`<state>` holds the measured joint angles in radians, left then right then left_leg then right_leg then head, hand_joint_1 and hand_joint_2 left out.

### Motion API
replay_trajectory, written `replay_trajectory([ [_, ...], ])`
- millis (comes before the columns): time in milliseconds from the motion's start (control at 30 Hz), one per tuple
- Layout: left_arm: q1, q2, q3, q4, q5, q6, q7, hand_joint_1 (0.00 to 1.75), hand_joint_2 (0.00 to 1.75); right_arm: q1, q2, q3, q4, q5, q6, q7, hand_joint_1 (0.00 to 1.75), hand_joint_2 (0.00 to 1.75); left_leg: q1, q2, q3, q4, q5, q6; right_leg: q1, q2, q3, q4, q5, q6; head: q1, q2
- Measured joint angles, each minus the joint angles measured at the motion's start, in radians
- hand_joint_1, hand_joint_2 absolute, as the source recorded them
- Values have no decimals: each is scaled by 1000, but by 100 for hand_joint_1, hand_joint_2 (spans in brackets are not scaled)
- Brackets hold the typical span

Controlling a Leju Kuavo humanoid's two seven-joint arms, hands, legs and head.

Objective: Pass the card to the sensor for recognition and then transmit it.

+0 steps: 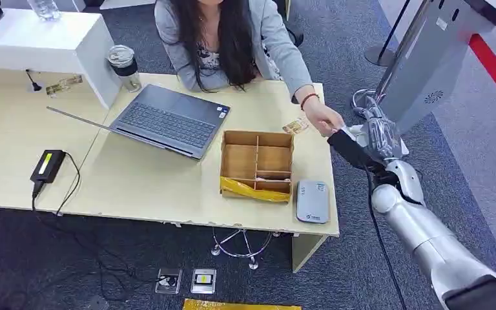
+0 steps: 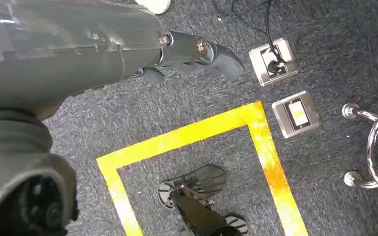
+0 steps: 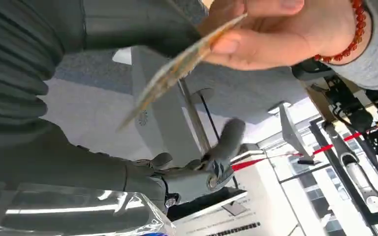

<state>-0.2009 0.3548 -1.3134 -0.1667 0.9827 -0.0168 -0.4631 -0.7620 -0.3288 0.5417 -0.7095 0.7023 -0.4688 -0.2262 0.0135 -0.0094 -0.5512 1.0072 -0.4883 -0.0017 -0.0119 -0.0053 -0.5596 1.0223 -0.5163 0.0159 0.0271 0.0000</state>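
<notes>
card [image 3: 187,61] sits pinched in a person's hand [image 3: 275,34] at the desk's [image 1: 168,187] right edge, just beside the right hand [image 1: 378,139], whose fingers look spread and empty. sensor [image 1: 312,201] pass apparently remains.

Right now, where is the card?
The card is pinched in the person's hand just off the table's right edge, beside the robot's raised right hand.
</notes>
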Motion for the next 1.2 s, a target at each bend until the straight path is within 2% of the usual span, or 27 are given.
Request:
replay_trajectory([
  [700, 3, 0, 0, 0, 10, 6, 0, 0, 0, 38, -1, 27, -62, -9, -10, 29, 175, 175, 0, 1, 0, 0, 0, 0, 0, 0, 0, 0, 0, 0, 0, 0],
  [867, 3, 0, 0, 0, 19, 11, 4, 0, 0, 54, -4, 27, -85, -8, 5, 36, 175, 175, 0, 1, 1, 0, 0, 0, 0, 0, 0, 0, 0, 0, 0, 0],
  [1200, 5, 0, -2, 0, 26, 28, 8, 0, 0, 155, -44, 42, -172, 0, 62, 79, 175, 175, 0, 1, 1, 0, 0, 0, 0, 1, 0, 0, 0, 0, 0, 0],
])
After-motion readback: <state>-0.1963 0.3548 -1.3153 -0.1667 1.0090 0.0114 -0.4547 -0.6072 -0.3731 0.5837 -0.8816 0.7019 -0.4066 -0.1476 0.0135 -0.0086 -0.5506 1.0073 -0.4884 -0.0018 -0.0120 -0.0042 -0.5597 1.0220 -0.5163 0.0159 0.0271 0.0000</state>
